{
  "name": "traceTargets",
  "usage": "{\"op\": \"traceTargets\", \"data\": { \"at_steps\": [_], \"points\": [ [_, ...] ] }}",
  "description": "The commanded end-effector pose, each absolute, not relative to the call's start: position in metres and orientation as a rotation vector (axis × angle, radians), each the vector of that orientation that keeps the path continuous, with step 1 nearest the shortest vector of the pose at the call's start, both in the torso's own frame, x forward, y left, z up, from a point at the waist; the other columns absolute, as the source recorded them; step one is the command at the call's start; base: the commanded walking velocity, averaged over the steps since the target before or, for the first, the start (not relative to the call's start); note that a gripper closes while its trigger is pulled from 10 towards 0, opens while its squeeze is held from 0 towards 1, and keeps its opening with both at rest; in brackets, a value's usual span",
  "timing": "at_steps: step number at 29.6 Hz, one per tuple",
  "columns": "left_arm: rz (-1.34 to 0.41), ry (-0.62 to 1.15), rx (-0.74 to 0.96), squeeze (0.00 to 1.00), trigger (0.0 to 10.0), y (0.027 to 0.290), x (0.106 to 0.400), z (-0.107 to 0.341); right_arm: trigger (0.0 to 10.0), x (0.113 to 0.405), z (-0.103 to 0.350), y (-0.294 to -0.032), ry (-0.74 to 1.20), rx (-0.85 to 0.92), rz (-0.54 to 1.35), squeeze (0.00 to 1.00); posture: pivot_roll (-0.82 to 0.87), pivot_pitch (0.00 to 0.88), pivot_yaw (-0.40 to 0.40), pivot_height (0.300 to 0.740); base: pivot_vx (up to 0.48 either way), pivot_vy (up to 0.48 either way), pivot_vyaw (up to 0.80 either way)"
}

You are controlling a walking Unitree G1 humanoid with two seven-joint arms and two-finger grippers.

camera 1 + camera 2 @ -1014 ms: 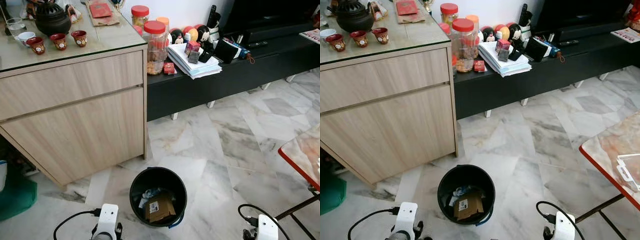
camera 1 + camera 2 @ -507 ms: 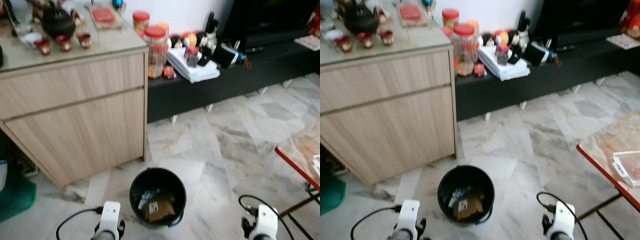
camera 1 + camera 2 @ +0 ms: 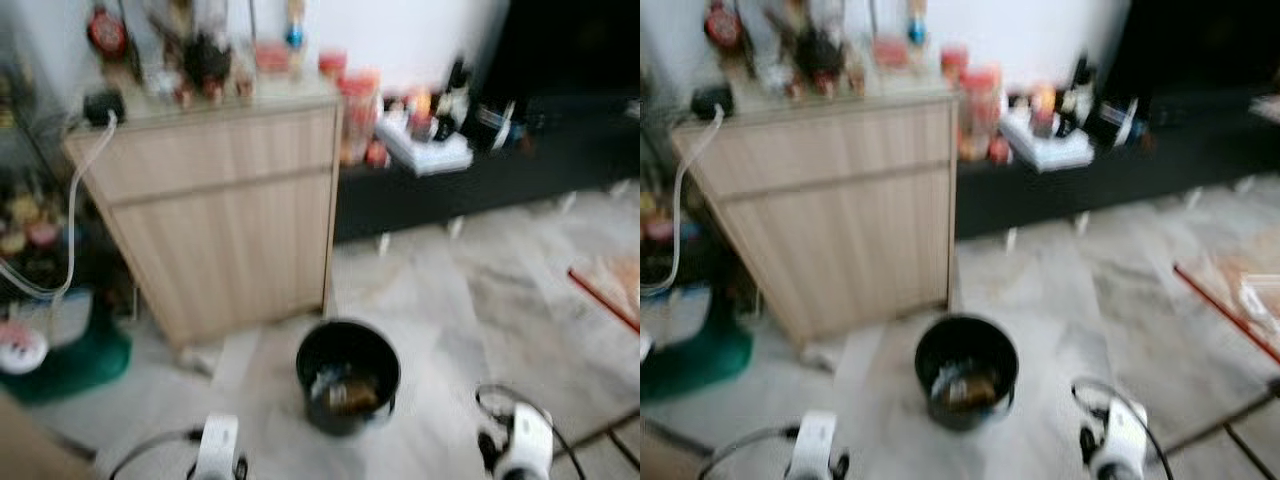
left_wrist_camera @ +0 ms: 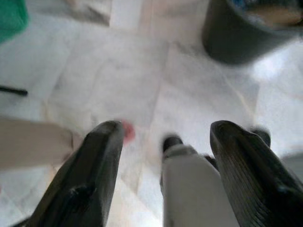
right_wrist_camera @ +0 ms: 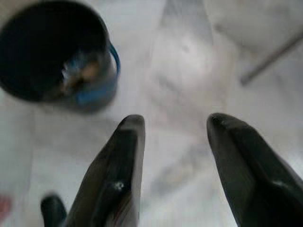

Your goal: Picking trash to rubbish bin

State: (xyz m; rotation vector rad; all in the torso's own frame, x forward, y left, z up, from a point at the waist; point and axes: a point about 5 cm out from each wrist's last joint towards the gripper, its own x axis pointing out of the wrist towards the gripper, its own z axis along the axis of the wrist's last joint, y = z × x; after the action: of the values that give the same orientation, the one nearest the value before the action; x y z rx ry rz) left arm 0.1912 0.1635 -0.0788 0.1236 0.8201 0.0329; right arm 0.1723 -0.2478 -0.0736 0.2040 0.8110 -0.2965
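Note:
A black rubbish bin stands on the marble floor in front of me, with brown and pale trash inside it; the head views are blurred. The bin also appears in the right wrist view, past my right gripper, which is open and holds nothing. My left gripper is open too, pointing down at bare floor with the bin's side beyond it. Both wrists hang low at the near edge of the head view.
A wooden cabinet with clutter on top stands behind the bin. A low black TV bench runs to the right. A red-edged table is at the right. A green item and cables lie at the left.
The whole picture has shifted and blurred: the camera has pulled back and turned, so the cabinet and bin look farther off. The bin and its trash have not moved.

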Motion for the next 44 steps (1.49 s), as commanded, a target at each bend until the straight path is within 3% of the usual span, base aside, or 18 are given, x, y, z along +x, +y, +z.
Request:
{"op": "traceTargets", "data": {
  "at_steps": [1, 12, 33, 44],
  "points": [
    [0.020, 0.823, 0.115, 0.00, 10.0, 0.1584, 0.1933, -0.0783, 10.0, 0.1714, -0.0719, -0.2548, 0.803, 0.205, -0.322, 0.00, -0.08, 0.046, -0.085, 0.740, -0.300, 0.000, 0.00],
    [0.017, 0.821, 0.113, 0.00, 10.0, 0.1574, 0.1942, -0.0780, 10.0, 0.1694, -0.0731, -0.2539, 0.805, 0.214, -0.330, 0.00, -0.08, 0.055, -0.079, 0.740, -0.301, 0.000, 0.00],
    [0.003, 0.822, 0.115, 0.00, 10.0, 0.1521, 0.1959, -0.0775, 10.0, 0.1668, -0.0742, -0.2552, 0.820, 0.209, -0.338, 0.00, -0.09, 0.064, -0.080, 0.740, 0.000, 0.000, 0.00],
    [0.013, 0.823, 0.118, 0.00, 10.0, 0.1540, 0.1956, -0.0776, 10.0, 0.1671, -0.0752, -0.2536, 0.845, 0.194, -0.330, 0.00, -0.08, 0.047, -0.085, 0.740, 0.000, 0.000, -0.78]
  ]
}}
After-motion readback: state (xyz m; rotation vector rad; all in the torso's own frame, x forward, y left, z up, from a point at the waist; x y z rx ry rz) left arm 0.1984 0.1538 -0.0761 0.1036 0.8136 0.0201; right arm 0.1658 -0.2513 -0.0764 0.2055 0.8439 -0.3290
